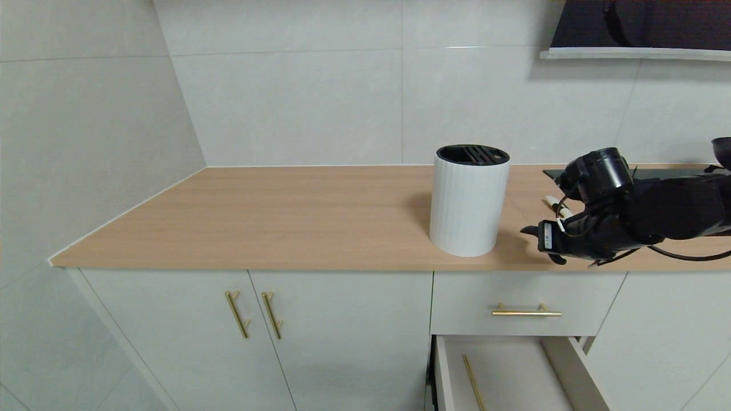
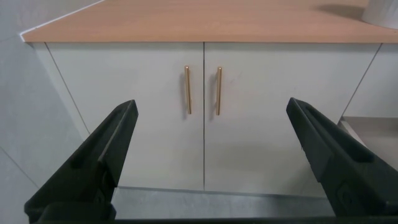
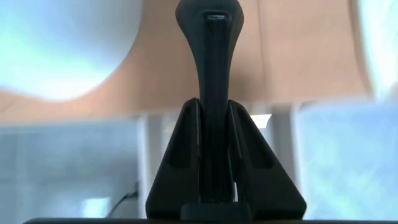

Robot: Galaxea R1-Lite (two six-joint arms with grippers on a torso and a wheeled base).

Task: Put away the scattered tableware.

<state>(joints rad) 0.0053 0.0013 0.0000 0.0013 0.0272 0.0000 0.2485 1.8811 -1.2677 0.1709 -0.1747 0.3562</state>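
Note:
A black utensil (image 3: 209, 43) with a long slim handle is clamped between the fingers of my right gripper (image 3: 211, 121), which is shut on it. In the head view that gripper (image 1: 542, 238) hovers over the wooden counter's front edge, just right of the white ribbed utensil holder (image 1: 468, 205) with a black slotted top. The utensil's dark tip (image 1: 529, 230) pokes out toward the holder. A small white item (image 1: 555, 204) lies on the counter behind the gripper. My left gripper (image 2: 211, 162) is open with nothing between its fingers, low down and facing the cabinet doors.
The wooden counter (image 1: 285, 217) runs into a tiled corner at the left. A drawer (image 1: 502, 371) below the holder stands pulled out, with a thin gold stick (image 1: 473, 381) inside. A black hob (image 1: 662, 171) lies at the far right. The double cabinet doors (image 2: 202, 112) have gold handles.

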